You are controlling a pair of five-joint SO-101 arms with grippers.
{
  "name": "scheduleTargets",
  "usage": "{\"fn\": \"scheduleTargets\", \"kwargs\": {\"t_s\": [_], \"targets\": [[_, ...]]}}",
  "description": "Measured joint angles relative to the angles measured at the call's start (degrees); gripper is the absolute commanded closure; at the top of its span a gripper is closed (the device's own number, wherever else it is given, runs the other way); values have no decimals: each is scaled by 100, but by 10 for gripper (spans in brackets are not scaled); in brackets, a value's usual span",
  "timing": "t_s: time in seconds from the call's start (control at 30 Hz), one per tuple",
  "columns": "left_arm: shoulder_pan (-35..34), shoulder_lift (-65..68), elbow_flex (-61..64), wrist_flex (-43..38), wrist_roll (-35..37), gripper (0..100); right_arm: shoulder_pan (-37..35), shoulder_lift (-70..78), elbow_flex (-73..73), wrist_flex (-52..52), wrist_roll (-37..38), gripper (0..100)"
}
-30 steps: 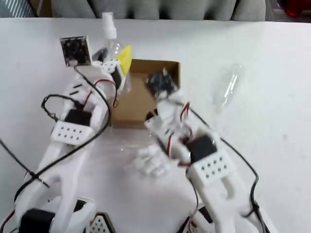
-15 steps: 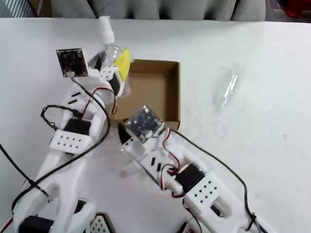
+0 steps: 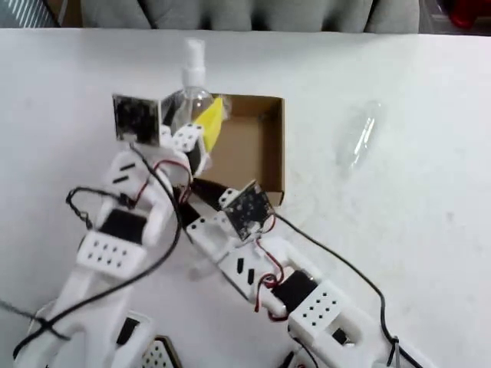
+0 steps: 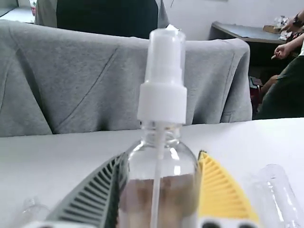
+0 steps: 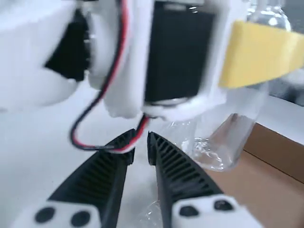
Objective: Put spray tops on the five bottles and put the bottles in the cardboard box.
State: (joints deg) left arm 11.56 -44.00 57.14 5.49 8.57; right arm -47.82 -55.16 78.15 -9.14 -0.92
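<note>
1. My left gripper [image 4: 161,159] is clamped around the clear bottle [image 4: 161,190], grey finger on one side and yellow finger on the other. The bottle stands upright in the grip.
2. That bottle has its white spray top [image 4: 162,80] on, with the dip tube running down inside the glass.
3. From the high view, the bottle sits at the far corner of the cardboard box [image 3: 245,153] on the left arm's side. From the right wrist cam its bottom looks to be right by the cardboard edge, but I can't tell if it's touching.
4. My right gripper [image 5: 141,140] is parked low, tucked in close under the left arm's wrist, just off the box's near side. Its black fingers are a sliver apart with nothing pinched that I can see. A red and black wire from the left arm hangs right at the tips.
5. A second clear bottle [image 3: 358,138] lies on its side on the white table [image 3: 414,245], well apart from the box on the right arm's side.
</note>
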Motion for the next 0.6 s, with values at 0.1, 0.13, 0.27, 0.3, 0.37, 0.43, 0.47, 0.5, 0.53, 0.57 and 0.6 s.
{"fn": "scheduleTargets", "kwargs": {"t_s": [0.1, 0.13, 0.27, 0.3, 0.37, 0.43, 0.47, 0.5, 0.53, 0.57, 0.6], "targets": [[35, -290, 114, 0, -9, 977, 167, 0, 0, -26, -79, 981], [35, -316, 123, 0, -9, 977, 220, 0, 0, -26, -79, 981], [35, -387, 123, 26, -9, 977, 448, 0, 0, -26, -97, 981], [35, -404, 123, 88, -9, 977, 501, 0, 0, -26, -114, 981], [35, -413, 123, 281, -9, 977, 633, 0, 0, -26, -114, 981], [26, -413, 123, 466, -9, 977, 712, 0, 0, -26, -114, 981], [26, -413, 123, 501, -18, 977, 747, 0, 0, -26, -114, 981], [26, -413, 123, 501, -18, 977, 756, 0, 0, -26, -114, 981], [26, -413, 123, 501, -18, 977, 756, 0, 0, -26, -114, 981], [26, -413, 123, 501, -18, 977, 756, 0, 0, -26, -114, 981], [26, -413, 123, 501, -18, 977, 756, 0, 0, -26, -114, 981]]}}
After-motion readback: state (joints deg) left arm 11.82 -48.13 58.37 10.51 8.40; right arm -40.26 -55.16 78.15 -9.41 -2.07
